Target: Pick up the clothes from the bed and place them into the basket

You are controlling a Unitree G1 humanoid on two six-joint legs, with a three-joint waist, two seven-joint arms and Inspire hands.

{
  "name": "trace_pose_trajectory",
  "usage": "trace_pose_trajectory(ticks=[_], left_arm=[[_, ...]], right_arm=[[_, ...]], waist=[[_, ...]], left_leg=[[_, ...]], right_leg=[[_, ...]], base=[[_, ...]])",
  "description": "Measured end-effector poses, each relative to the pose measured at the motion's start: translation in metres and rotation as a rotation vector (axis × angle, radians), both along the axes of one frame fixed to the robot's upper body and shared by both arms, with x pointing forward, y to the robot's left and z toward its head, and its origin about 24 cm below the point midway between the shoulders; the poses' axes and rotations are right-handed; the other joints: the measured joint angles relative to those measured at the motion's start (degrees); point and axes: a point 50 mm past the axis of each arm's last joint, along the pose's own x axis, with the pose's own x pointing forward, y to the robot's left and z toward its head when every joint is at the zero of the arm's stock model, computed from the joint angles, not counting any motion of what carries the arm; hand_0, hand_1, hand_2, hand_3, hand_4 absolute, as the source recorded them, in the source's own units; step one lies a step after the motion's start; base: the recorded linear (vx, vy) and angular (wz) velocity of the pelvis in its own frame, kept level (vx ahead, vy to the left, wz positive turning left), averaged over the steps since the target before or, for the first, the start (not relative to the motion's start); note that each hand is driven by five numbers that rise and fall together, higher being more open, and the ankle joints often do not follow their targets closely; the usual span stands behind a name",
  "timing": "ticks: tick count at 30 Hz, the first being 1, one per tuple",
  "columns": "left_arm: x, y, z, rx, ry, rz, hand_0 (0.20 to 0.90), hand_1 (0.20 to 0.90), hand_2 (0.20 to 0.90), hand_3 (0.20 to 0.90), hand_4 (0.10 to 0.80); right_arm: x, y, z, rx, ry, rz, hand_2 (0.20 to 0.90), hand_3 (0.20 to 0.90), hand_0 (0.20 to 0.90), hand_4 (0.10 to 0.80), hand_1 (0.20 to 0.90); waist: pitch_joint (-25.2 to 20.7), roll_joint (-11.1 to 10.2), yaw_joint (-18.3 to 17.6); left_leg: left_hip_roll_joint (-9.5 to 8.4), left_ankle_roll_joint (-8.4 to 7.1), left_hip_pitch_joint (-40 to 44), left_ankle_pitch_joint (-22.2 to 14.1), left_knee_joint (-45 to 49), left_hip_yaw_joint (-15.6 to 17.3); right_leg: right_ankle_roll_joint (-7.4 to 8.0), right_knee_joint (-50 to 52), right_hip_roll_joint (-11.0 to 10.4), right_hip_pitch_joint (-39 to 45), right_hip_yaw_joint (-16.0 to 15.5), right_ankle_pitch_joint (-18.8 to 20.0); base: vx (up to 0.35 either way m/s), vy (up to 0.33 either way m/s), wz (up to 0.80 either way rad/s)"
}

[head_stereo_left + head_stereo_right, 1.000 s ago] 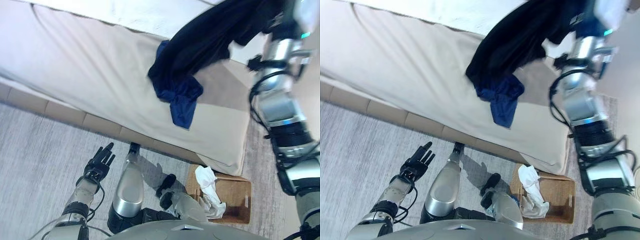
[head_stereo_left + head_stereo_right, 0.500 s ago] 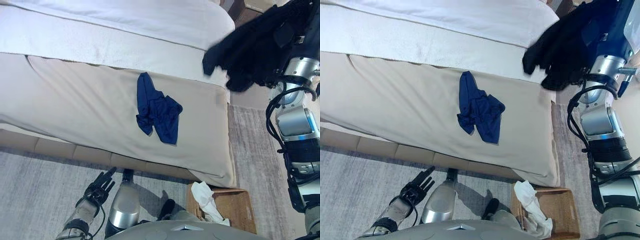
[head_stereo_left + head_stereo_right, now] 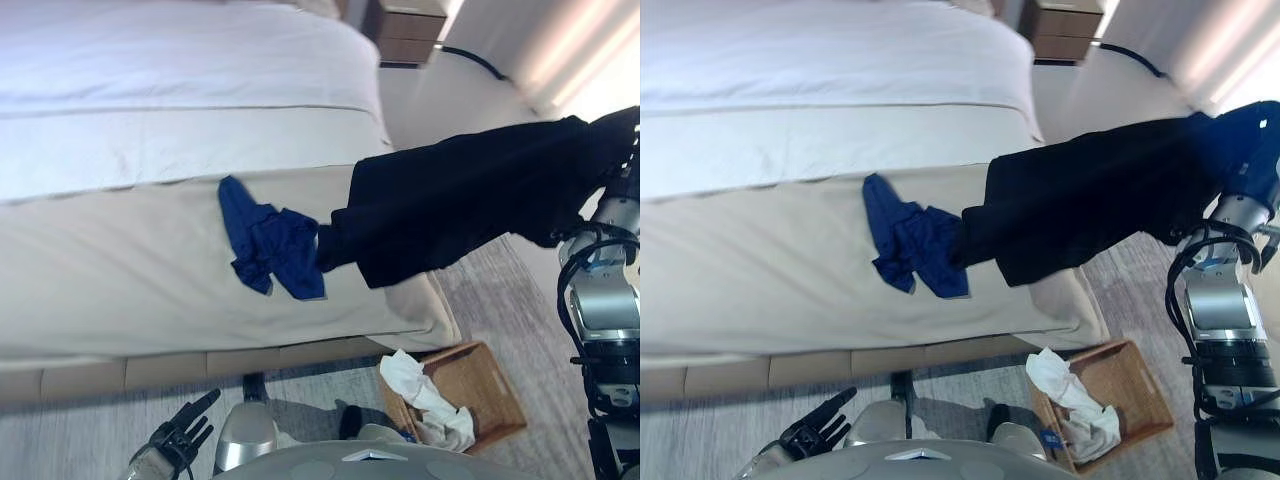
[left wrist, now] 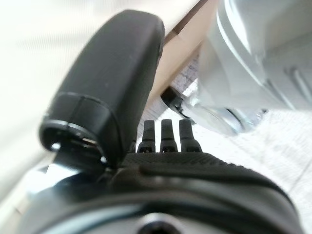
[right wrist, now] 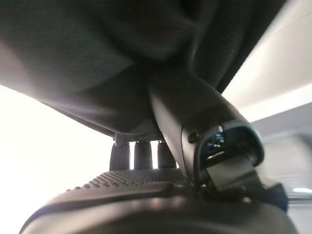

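Observation:
A large black garment (image 3: 460, 205) hangs in the air over the bed's right corner. My right hand (image 5: 146, 195) is shut on its top end, and the cloth covers that hand in the eye views. A crumpled blue garment (image 3: 268, 245) lies on the beige cover of the bed (image 3: 100, 270), just left of the black one's lower end. The wicker basket (image 3: 495, 395) stands on the floor below the bed's corner and holds a white cloth (image 3: 425, 395). My left hand (image 3: 180, 437) hangs low by the bed's foot, open and holding nothing.
A wooden nightstand (image 3: 405, 30) stands beyond the bed's far right corner. A grey floor (image 3: 480, 300) lies around the basket. White bedding (image 3: 150, 80) covers the far half of the bed.
The camera has swung, shifting the whole picture. My right hand has carried the black garment off the bed and out over its right corner. The blue garment stays on the cover.

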Motion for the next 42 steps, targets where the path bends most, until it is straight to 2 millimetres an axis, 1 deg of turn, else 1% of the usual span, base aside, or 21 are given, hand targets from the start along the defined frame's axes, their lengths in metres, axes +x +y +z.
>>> trace_pose_trajectory(ticks=[1, 3, 5, 7, 10, 12, 13, 15, 17, 18, 20, 21, 22, 23, 24, 26, 29, 32, 36, 39, 42], left_arm=[[0.009, -0.001, 0.002, 0.001, -0.022, -0.017, 0.9, 0.9, 0.9, 0.9, 0.8], [0.019, -0.002, 0.004, 0.007, -0.036, -0.061, 0.9, 0.9, 0.9, 0.9, 0.8], [0.03, -0.005, 0.006, 0.01, -0.056, -0.102, 0.9, 0.9, 0.9, 0.9, 0.8], [0.041, -0.014, 0.007, -0.004, -0.084, -0.153, 0.9, 0.9, 0.9, 0.9, 0.8], [0.053, -0.032, 0.006, -0.044, -0.118, -0.214, 0.9, 0.9, 0.9, 0.9, 0.8], [0.07, -0.051, 0.008, -0.081, -0.169, -0.288, 0.9, 0.9, 0.9, 0.9, 0.8], [0.077, -0.056, 0.01, -0.093, -0.192, -0.314, 0.9, 0.9, 0.9, 0.9, 0.8], [0.094, -0.063, 0.016, -0.091, -0.25, -0.366, 0.9, 0.9, 0.9, 0.9, 0.8], [0.113, -0.07, 0.025, -0.078, -0.302, -0.417, 0.9, 0.9, 0.9, 0.9, 0.8], [0.138, -0.075, 0.038, -0.071, -0.366, -0.45, 0.9, 0.9, 0.9, 0.9, 0.8], [0.162, -0.079, 0.053, -0.07, -0.436, -0.464, 0.9, 0.9, 0.9, 0.9, 0.8], [0.175, -0.082, 0.062, -0.069, -0.478, -0.472, 0.9, 0.9, 0.9, 0.9, 0.8], [0.187, -0.084, 0.071, -0.072, -0.516, -0.475, 0.9, 0.9, 0.9, 0.9, 0.8], [0.195, -0.086, 0.078, -0.076, -0.552, -0.476, 0.9, 0.9, 0.9, 0.9, 0.8], [0.2, -0.087, 0.084, -0.077, -0.579, -0.478, 0.9, 0.9, 0.9, 0.9, 0.8], [0.206, -0.083, 0.089, -0.074, -0.611, -0.467, 0.9, 0.9, 0.9, 0.9, 0.8], [0.208, -0.084, 0.093, -0.09, -0.639, -0.467, 0.9, 0.9, 0.9, 0.9, 0.8], [0.208, -0.078, 0.097, -0.093, -0.655, -0.46, 0.9, 0.9, 0.9, 0.9, 0.8], [0.21, -0.067, 0.101, -0.08, -0.656, -0.455, 0.9, 0.9, 0.9, 0.9, 0.8], [0.208, -0.067, 0.1, -0.088, -0.653, -0.454, 0.9, 0.9, 0.9, 0.9, 0.8], [0.205, -0.071, 0.098, -0.108, -0.644, -0.457, 0.9, 0.9, 0.9, 0.9, 0.8]], right_arm=[[-0.003, -0.006, -0.014, 0.034, 0.073, 0.007, 0.3, 0.2, 0.3, 0.1, 0.3], [-0.007, -0.016, -0.05, 0.126, 0.272, 0.049, 0.3, 0.2, 0.3, 0.1, 0.3], [-0.013, -0.018, -0.079, 0.179, 0.435, 0.073, 0.3, 0.2, 0.3, 0.1, 0.3], [-0.021, -0.014, -0.115, 0.243, 0.614, 0.094, 0.3, 0.2, 0.3, 0.1, 0.3], [-0.029, -0.008, -0.141, 0.292, 0.724, 0.086, 0.3, 0.2, 0.3, 0.1, 0.3], [-0.034, -0.008, -0.158, 0.307, 0.795, 0.051, 0.3, 0.2, 0.3, 0.1, 0.3], [-0.034, -0.008, -0.161, 0.308, 0.813, 0.039, 0.3, 0.2, 0.3, 0.1, 0.3], [-0.024, -0.007, -0.16, 0.302, 0.819, 0.033, 0.3, 0.2, 0.3, 0.1, 0.3], [-0.009, -0.007, -0.151, 0.294, 0.793, 0.016, 0.3, 0.2, 0.3, 0.1, 0.3], [0.005, -0.009, -0.14, 0.307, 0.747, -0.001, 0.3, 0.2, 0.3, 0.1, 0.3], [0.027, -0.009, -0.12, 0.324, 0.678, -0.015, 0.3, 0.2, 0.3, 0.1, 0.3], [0.038, -0.008, -0.108, 0.33, 0.637, -0.015, 0.333, 0.238, 0.333, 0.138, 0.333], [0.048, -0.006, -0.097, 0.326, 0.607, -0.008, 0.9, 0.9, 0.9, 0.8, 0.9], [0.059, -0.003, -0.085, 0.315, 0.592, -0.003, 0.9, 0.9, 0.9, 0.8, 0.9], [0.067, -0.001, -0.077, 0.318, 0.583, -0.002, 0.9, 0.9, 0.9, 0.8, 0.9], [0.073, 0.006, -0.078, 0.312, 0.615, 0.003, 0.9, 0.9, 0.9, 0.8, 0.9], [0.065, -0.003, -0.086, 0.322, 0.668, -0.084, 0.9, 0.9, 0.9, 0.8, 0.9], [0.066, -0.006, -0.08, 0.312, 0.645, -0.128, 0.9, 0.9, 0.9, 0.8, 0.9], [0.062, -0.013, -0.077, 0.271, 0.665, -0.172, 0.9, 0.9, 0.9, 0.8, 0.9], [0.057, -0.019, -0.079, 0.235, 0.689, -0.213, 0.9, 0.9, 0.9, 0.8, 0.9], [0.047, -0.033, -0.077, 0.204, 0.694, -0.272, 0.9, 0.9, 0.9, 0.8, 0.9]], waist=[[-0.56, 0.49, -1.51], [-1.34, 1.77, -3.01], [-1.9, 2.71, -4.79], [-2.27, 3.75, -6.19], [-1.76, 5.29, -7.07], [-0.72, 6.7, -7.48], [-0.1, 7.18, -7.63], [2.89, 8.46, -8.23], [5.72, 10.02, -8.37], [8.5, 11.69, -8.11], [12.57, 13.75, -7.88], [14.54, 15.01, -7.27], [16.51, 16.42, -6.56], [17.56, 17.73, -6.49], [17.47, 18.17, -6.2], [17.44, 18.23, -5.15], [17.44, 18.24, -4.65], [17.42, 18.26, -4.55], [17.4, 18.29, -4.46], [17.39, 18.3, -4.76], [17.39, 18.29, -4.78]], left_leg=[[0.09, -0.1, 0.25, -0.1, 0.01, 0.51], [0.8, -0.83, 0.83, -0.71, -0.25, 2.5], [1.55, -0.97, 0.87, -0.78, -0.27, 3.74], [2.42, -1.25, 1.13, -0.86, -0.28, 5.27], [3.08, -1.1, 0.83, -0.67, -0.28, 6.4], [3.42, -1.32, -0.08, -0.37, -0.23, 7.4], [3.46, -1.33, -0.93, -0.38, -0.2, 7.49], [3.69, -1.34, -2.77, 0.58, 0.03, 7.7], [3.82, -1.33, -5.23, 1.27, 0.05, 7.95], [3.88, -1.38, -7.49, 1.94, 0.07, 8.16], [3.71, -1.61, -9.87, 2.14, 0.08, 8.24], [3.45, -1.63, -10.99, 2.42, 0.09, 8.15], [3.16, -1.6, -11.88, 2.84, 0.1, 8.04], [2.75, -1.46, -13.6, 2.92, 0.5, 8.02], [2.0, -1.65, -15.51, 2.61, 0.68, 7.8], [1.3, -1.23, -17.28, 4.03, 1.02, 6.67], [0.65, -1.19, -17.27, 4.14, 0.93, 5.7], [0.29, -0.94, -17.85, 4.35, 0.78, 5.71], [0.42, -1.0, -18.3, 4.45, 0.71, 5.32], [0.81, -1.06, -18.22, 4.5, 0.78, 4.65], [1.02, -0.99, -18.09, 4.62, 0.87, 3.58]], right_leg=[[0.23, -0.19, -0.02, -0.2, 0.63, 0.14], [0.42, -0.66, 0.43, -0.69, 2.52, 0.44], [0.22, -1.39, 1.08, -1.19, 3.69, 0.67], [0.28, -3.18, 1.85, -1.41, 5.25, 1.85], [0.17, -3.79, 2.52, -2.63, 7.23, 2.85], [0.21, -3.74, 2.8, -4.21, 7.88, 3.78], [0.13, -3.74, 2.83, -5.23, 8.02, 3.84], [0.13, -2.52, 3.1, -7.87, 8.46, 4.35], [0.05, -0.89, 3.08, -11.28, 8.57, 4.41], [0.04, 1.03, 3.0, -14.9, 8.62, 4.36], [0.02, 4.37, 2.78, -19.29, 8.44, 4.34], [0.01, 6.01, 2.6, -21.56, 8.43, 4.35], [-0.03, 7.96, 2.36, -23.67, 8.32, 4.32], [-0.8, 10.34, 1.69, -26.76, 7.31, 3.77], [-1.23, 12.37, 1.08, -29.74, 7.64, 2.3], [-1.16, 15.65, 0.54, -33.42, 7.96, 1.7], [-1.23, 18.99, -0.39, -34.72, 7.53, -0.8], [-1.11, 20.71, -0.75, -36.07, 7.51, -1.51], [-1.16, 22.42, -0.71, -37.18, 7.33, -2.76], [-1.31, 22.56, -0.56, -36.73, 6.56, -3.19], [-1.41, 22.42, -0.5, -35.52, 5.5, -3.28]], base=[[-0.077, -0.125, -0.39], [-0.073, -0.158, -0.51], [-0.062, -0.178, -0.46], [-0.092, -0.187, -0.5], [-0.15, -0.173, -0.36], [-0.248, -0.221, -0.26], [-0.224, -0.193, -0.14], [-0.277, -0.176, -0.1], [-0.308, -0.178, -0.12], [-0.315, -0.172, -0.15], [-0.176, -0.09, -0.21], [-0.17, -0.039, -0.32], [-0.175, -0.023, -0.33], [-0.04, 0.001, -0.27], [0.04, 0.007, -0.31], [0.028, 0.001, -0.14], [-0.026, 0.005, 0.19], [-0.038, 0.03, 0.04], [0.021, 0.009, 0.03], [0.076, 0.001, 0.09], [0.068, 0.001, 0.15]])
